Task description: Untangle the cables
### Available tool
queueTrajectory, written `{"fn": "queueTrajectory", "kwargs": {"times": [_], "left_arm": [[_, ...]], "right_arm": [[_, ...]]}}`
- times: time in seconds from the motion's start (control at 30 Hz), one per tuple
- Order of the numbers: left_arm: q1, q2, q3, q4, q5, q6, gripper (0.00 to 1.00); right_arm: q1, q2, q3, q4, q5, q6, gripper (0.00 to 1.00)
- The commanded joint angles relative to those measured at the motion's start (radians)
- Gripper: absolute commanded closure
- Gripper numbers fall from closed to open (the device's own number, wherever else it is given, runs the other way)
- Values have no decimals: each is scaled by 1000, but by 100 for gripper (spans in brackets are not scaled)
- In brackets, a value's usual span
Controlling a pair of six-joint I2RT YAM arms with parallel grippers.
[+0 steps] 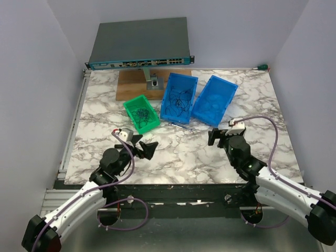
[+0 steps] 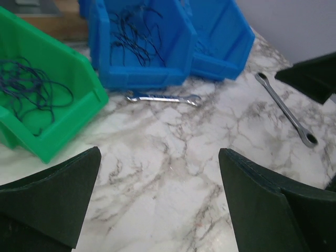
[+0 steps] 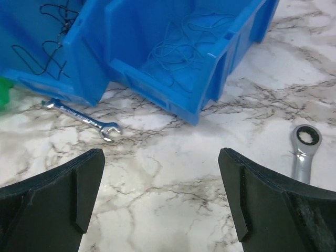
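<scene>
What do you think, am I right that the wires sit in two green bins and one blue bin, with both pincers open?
Not quite: the top view shows one green bin and two blue ones, the middle blue bin and the right blue bin. The wires sit in all three, and the left pincer and right pincer are open.
</scene>
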Motion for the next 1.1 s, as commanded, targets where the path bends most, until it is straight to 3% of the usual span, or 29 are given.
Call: {"fn": "queueTrajectory", "kwargs": {"times": [0.0,0.07,0.13,0.17,0.23,0.3,0.33,0.4,0.53,0.63,0.67,0.73,0.8,0.87,0.97,1.0,1.03,1.07], "left_arm": [[2,-17,63,47,-284,95,1],[34,25,64,114,-358,179,1],[111,75,57,188,-409,186,2],[184,92,48,228,-362,167,1],[296,145,8,394,-300,173,1],[375,222,14,507,-275,200,1],[406,239,54,444,-222,232,1],[419,302,80,439,-228,313,2],[468,469,42,629,-238,387,2],[478,576,78,669,-222,435,7],[487,593,87,661,-190,435,8],[522,707,74,831,-205,412,8],[569,784,88,873,-172,363,7],[581,753,137,717,-95,368,8],[581,758,146,707,-87,373,7],[581,768,139,743,-85,378,6],[580,767,136,747,-80,382,1],[581,760,140,725,-68,382,1]], "right_arm": [[-8,57,-38,268,172,-133,1],[-114,102,-71,405,106,-144,0],[-299,167,-68,437,-64,-30,0],[-379,197,-72,480,-170,6,0],[-478,263,-52,520,-215,26,0],[-490,317,-51,589,-201,-40,0],[-490,353,-58,629,-205,-59,0],[-490,430,-63,710,-194,-91,0],[-491,572,-81,933,-154,-171,1],[-491,649,-74,964,-155,-186,2],[-492,676,-91,1020,-166,-191,3],[-486,775,-146,1215,-224,-253,8],[-472,861,-187,1415,-177,-282,10],[-471,853,-181,1376,-137,-237,10],[-477,917,-133,1376,-91,-230,13],[-480,899,-131,1340,-94,-211,11],[-488,874,-118,1270,-100,-196,0],[-492,871,-106,1235,-103,-191,0]]}}
